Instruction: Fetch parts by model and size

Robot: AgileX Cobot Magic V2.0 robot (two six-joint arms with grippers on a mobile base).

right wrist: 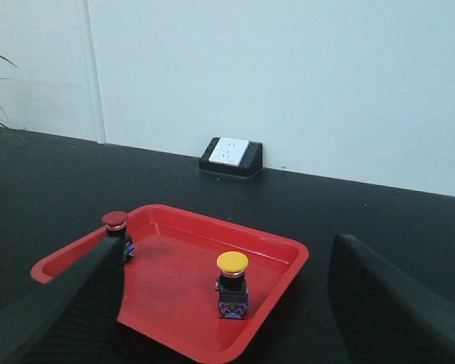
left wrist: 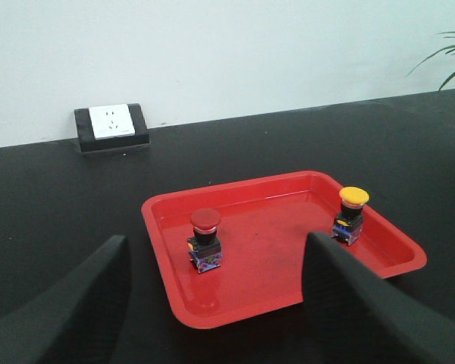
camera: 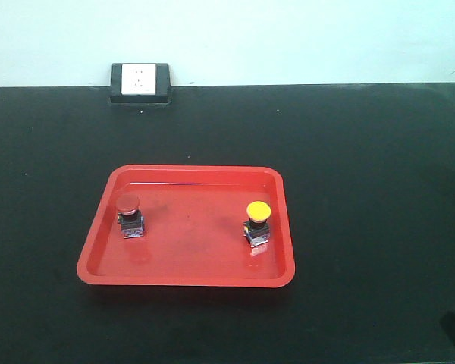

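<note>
red-capped switch (camera: 130, 216) and yellow-capped switch (camera: 258, 224) stand upright, well apart, in red tray (camera: 186, 280).

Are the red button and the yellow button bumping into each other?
Apart. The front view shows the red button near the left side of the red tray and the yellow button near the right, with bare tray floor between them.

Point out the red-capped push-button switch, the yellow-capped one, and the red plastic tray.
Red-capped push-button switch (camera: 128, 203): front view, on its round cap.
Yellow-capped push-button switch (camera: 258, 210): front view, on its cap.
Red plastic tray (camera: 189, 282): front view, on its near rim.
</note>
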